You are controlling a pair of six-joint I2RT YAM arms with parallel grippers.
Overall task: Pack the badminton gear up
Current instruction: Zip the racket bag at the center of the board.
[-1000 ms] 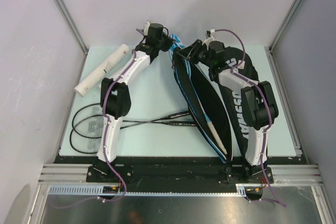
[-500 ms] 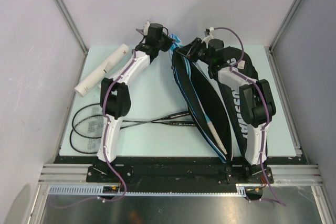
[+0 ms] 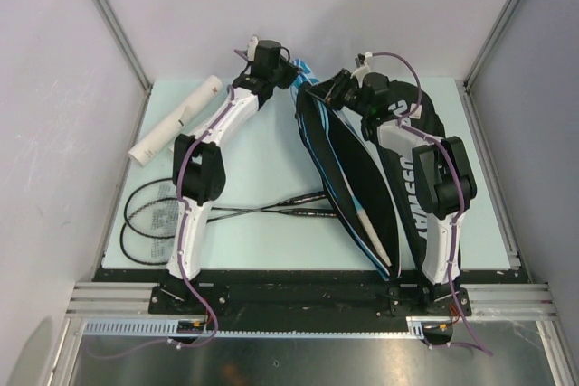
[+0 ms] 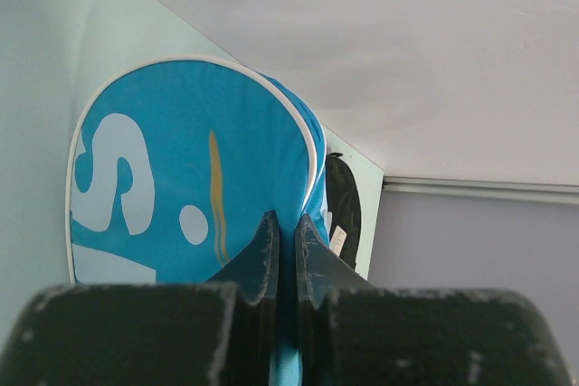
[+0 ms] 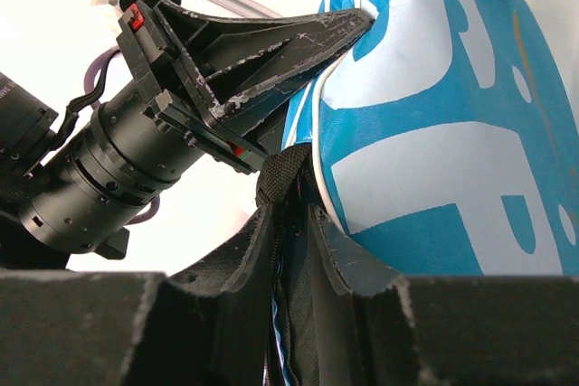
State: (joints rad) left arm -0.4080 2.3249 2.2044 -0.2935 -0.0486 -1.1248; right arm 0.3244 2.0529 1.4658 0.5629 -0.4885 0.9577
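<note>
Blue-black bag (image 4: pixel 181 178) — far end | left end effector (image 4: pixel 285 232) clenched on it | right end effector (image 5: pixel 291 214) part open around its edge

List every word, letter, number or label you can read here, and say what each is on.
"S." : big white print on the blue side of the bag, left wrist view.
Large white letters on that blue side, right wrist view: cut off, no whole word readable.
White lettering on a separate black bag, top view: partly behind the right arm, unreadable.
Small white tag: too small to read.
</note>
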